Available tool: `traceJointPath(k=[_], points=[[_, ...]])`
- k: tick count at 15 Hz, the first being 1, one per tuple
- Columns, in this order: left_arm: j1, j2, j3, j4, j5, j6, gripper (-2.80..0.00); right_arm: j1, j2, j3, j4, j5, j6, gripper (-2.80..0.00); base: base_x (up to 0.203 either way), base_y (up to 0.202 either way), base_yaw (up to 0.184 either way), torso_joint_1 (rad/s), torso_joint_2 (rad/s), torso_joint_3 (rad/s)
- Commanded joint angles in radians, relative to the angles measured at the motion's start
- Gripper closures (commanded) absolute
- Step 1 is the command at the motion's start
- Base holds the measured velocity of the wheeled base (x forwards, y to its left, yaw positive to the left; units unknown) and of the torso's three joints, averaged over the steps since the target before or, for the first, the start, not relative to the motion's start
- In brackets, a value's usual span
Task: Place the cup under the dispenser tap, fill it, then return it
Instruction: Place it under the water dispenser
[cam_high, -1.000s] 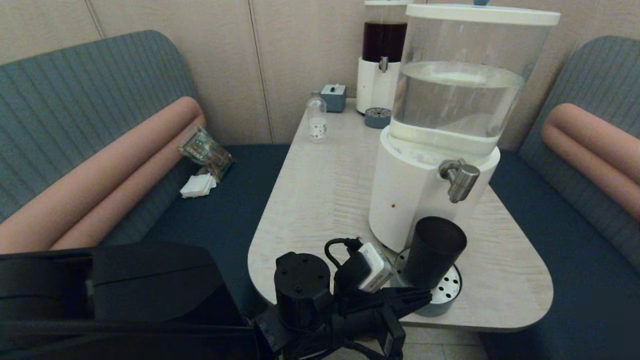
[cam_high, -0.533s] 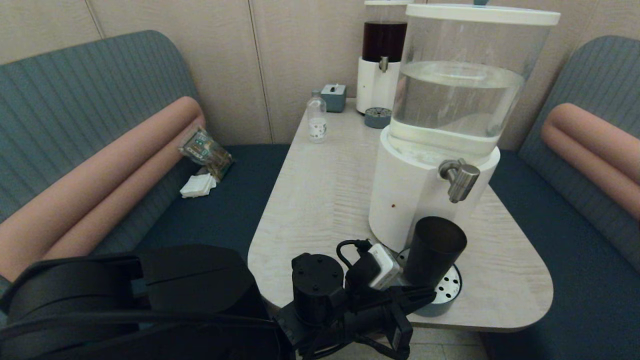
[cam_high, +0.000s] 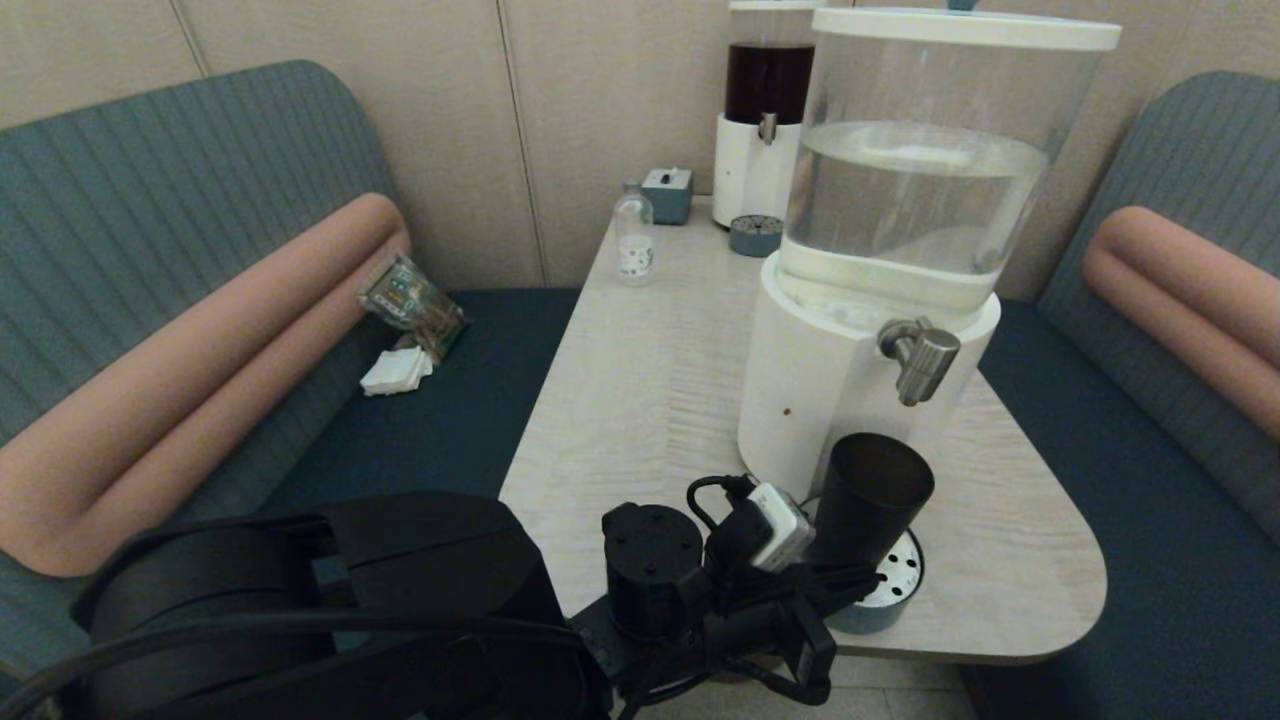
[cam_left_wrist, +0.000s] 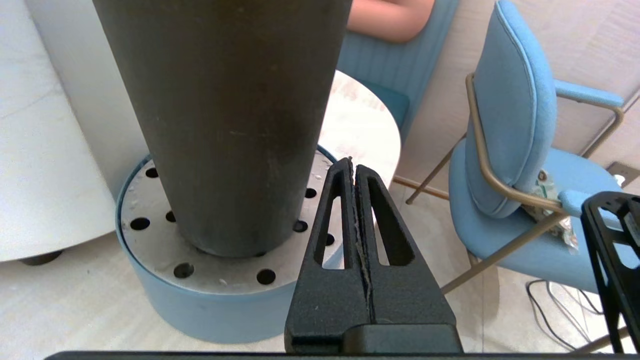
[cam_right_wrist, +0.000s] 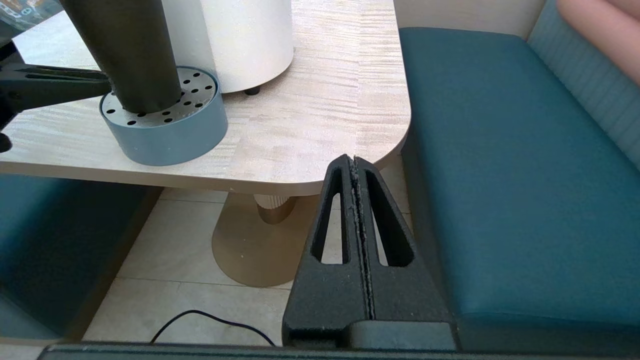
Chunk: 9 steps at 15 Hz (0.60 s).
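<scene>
The cup (cam_high: 868, 505) stands upright on the perforated drip tray (cam_high: 898, 590) at the near right of the table (cam_high: 640, 390), directly below the dispenser tap (cam_high: 918, 358), so whatever runs from the spout should fall into its open mouth. The tray sits against the foot of the clear-water dispenser (cam_high: 880, 250), there to catch spills. My left gripper (cam_left_wrist: 354, 172) is just beside the cup on its near left, down by the tray, its two fingers pressed together and holding nothing; I judge it is placed to nudge the cup rather than to grasp it. My right gripper (cam_right_wrist: 354, 165) hangs parked off the near right edge of the table, also fully closed and empty.

I count one cup, one drip tray under it, two dispensers (the dark-liquid dispenser (cam_high: 762, 110) stands at the far end), one small clear bottle (cam_high: 633, 238) and one small grey box (cam_high: 667, 194) beside it.
</scene>
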Motion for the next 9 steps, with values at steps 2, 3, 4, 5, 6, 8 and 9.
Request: traceJointPath(k=[2,3,4,5,6,8,9], points=[[0.002,0.016,-0.019,-0.007,-0.002,0.000,0.00,0.000,0.000,0.015,-0.001,0.000,0.000,0.00,0.000,0.000,0.000,0.000,0.00,0.000],[0.002,0.017,-0.024,-0.007,-0.002,0.000,0.00,0.000,0.000,0.014,-0.001,0.000,0.000,0.00,0.000,0.000,0.000,0.000,0.00,0.000],[0.003,0.020,-0.033,-0.007,-0.002,-0.002,0.00,0.000,0.000,0.015,-0.001,0.000,0.000,0.00,0.000,0.000,0.000,0.000,0.00,0.000],[0.003,0.023,-0.039,-0.007,-0.002,-0.002,0.00,0.000,0.000,0.014,-0.001,-0.001,0.000,0.00,0.000,0.000,0.000,0.000,0.00,0.000],[0.003,0.026,-0.045,-0.007,-0.002,-0.005,0.00,0.000,0.000,0.014,0.000,0.000,0.000,0.00,0.000,0.000,0.000,0.000,0.00,0.000],[0.005,0.039,-0.061,-0.007,-0.002,-0.006,0.00,0.000,0.000,0.014,-0.001,0.001,0.000,0.00,0.000,0.000,0.000,0.000,0.00,0.000],[0.005,0.046,-0.069,-0.007,-0.002,-0.006,0.00,0.000,0.000,0.015,0.001,-0.001,0.000,0.00,0.000,0.000,0.000,0.000,0.00,0.000]])
